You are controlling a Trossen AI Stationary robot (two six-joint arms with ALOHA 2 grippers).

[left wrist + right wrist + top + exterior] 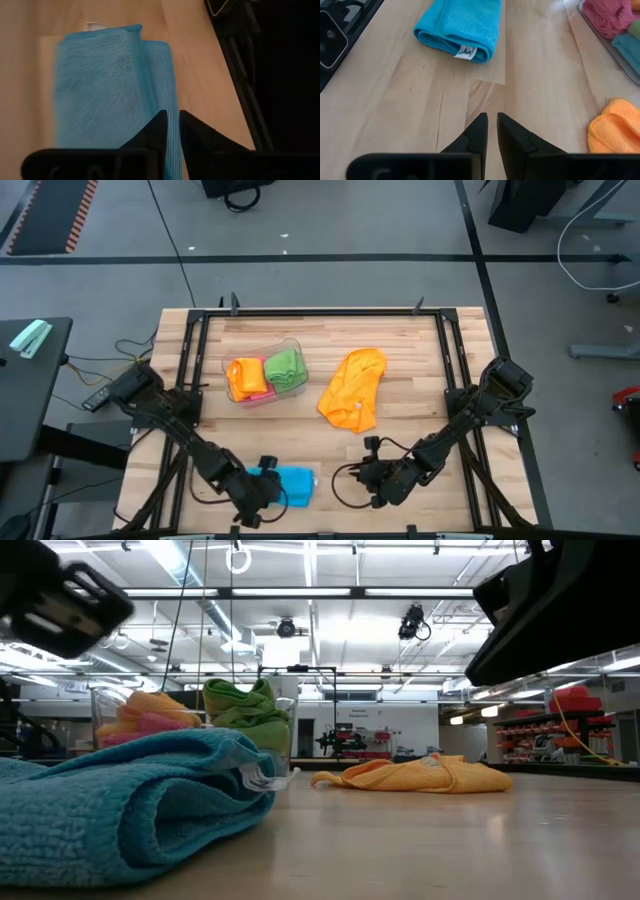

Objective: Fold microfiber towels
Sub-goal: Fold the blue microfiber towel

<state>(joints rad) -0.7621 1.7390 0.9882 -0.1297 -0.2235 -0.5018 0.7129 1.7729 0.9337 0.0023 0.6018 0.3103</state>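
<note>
Looking straight down in the high view, the wooden worktop (410, 370) carries a folded blue towel (292, 485) near its front edge, with the left gripper (262, 496) at that towel's left end. The right gripper (385, 480) hangs over bare wood a little way to the right of the blue towel, apart from it. A crumpled orange towel (353, 388) lies loose near the middle of the worktop. To its left stands a clear plastic tub (264, 370) that holds a green towel (285, 368), a second orange towel (244, 375) and a pink towel (260, 393) showing beneath them.

In the low view, the blue towel (130, 800) fills the near left as a thick fold with a small white tag at its edge. Behind it the tub (285, 740) shows the green towel (245, 705) piled above its rim, beside the orange and pink ones. The loose orange towel (415, 775) lies flat farther back on the right.

In the left wrist view, the left gripper's fingers (157, 130) stand nearly together, with only a narrow slit between them, directly over the edge of the blue towel (100, 85); whether they pinch the cloth I cannot tell.

In the right wrist view, the right gripper's fingers (480, 130) are drawn close together with nothing between them, above bare wood. Beyond them lies the blue towel (460, 22), tag toward the camera, with the loose orange towel (615, 127) at one side.
</note>
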